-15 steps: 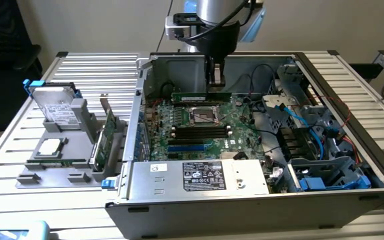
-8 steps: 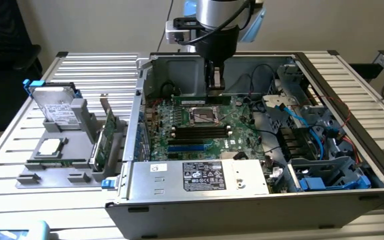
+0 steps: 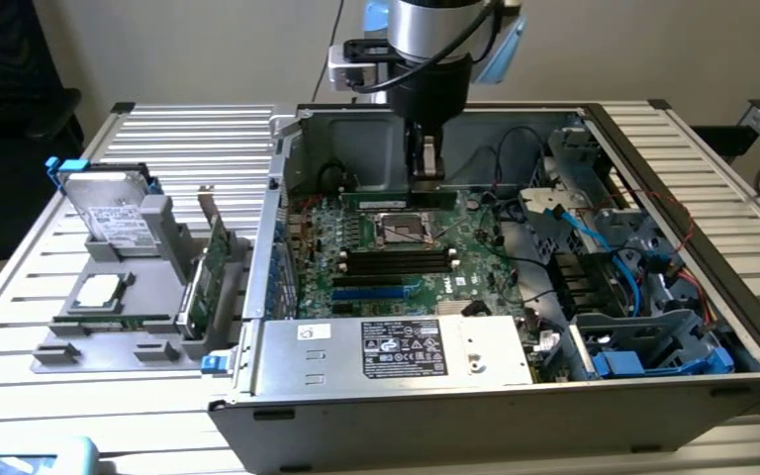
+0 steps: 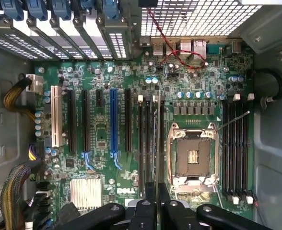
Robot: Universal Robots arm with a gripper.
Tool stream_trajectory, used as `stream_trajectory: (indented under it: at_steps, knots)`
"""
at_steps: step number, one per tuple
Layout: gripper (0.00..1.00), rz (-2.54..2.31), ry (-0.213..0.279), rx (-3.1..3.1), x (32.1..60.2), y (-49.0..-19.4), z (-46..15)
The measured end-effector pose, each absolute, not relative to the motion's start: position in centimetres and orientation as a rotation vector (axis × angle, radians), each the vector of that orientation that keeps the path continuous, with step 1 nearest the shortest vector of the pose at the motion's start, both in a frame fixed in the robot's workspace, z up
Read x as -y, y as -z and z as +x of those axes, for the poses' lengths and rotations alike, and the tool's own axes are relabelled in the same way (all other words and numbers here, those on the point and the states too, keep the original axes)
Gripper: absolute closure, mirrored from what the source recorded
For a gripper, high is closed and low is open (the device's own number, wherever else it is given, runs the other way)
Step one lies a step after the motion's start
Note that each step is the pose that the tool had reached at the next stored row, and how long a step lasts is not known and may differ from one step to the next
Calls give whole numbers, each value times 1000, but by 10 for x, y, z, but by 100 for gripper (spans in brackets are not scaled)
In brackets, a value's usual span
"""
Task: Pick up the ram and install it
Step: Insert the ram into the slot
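My tool is clenched on the ram, holding it level by its upper edge, low inside the case and just beyond the socket. The exterior view gives the ram's green face. From the wrist, the tool has the ram edge-on, a thin line along the slots beside the socket. Whether it is seated I cannot tell. Blue cables crowd the exterior view's right. On its left, a drive and a card stand on the bench.
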State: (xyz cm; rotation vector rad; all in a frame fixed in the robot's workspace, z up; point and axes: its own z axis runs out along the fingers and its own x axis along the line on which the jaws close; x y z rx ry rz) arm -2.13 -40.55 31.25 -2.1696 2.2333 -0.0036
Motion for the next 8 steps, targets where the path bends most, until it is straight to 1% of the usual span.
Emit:
stream_trajectory:
  at_steps: [8]
  knots:
    - [86, -2176, 18, -2239, 404, -302, -21]
